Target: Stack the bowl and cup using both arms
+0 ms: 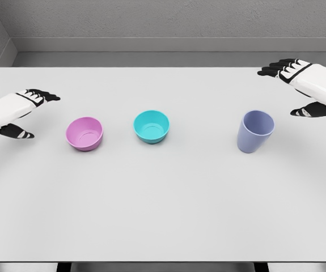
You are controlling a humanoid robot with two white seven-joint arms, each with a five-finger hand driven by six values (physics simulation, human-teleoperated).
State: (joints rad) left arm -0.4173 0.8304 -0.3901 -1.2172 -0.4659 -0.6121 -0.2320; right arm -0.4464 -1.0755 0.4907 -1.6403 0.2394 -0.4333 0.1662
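A big white table fills most of the frame, and three things stand on it in a row across the middle. On the left of the row is a pink bowl. It sits right side up, and its open top shows a little ring at the bottom inside. Near it, at the center of the frame, is a teal bowl, also right side up. The two bowls are close but do not touch. Farther to the right, well apart from the bowls, stands a purple cup. It is upright, with its mouth open to the top, and it leans a bit in the view. Nothing is inside the bowls or the cup, and nothing is stacked yet. The left hand comes in at the left edge of the frame, to the left of the pink bowl and not touching it. Its black fingers are spread out and loose, with the thumb lower down, and they hold nothing. The right hand is at the upper right of the frame, above and to the right of the purple cup, and apart from it. Its fingers are stretched out and loose too, with the thumb hanging below, and it holds nothing. Behind the table, at the top of the frame, is a gray wall.
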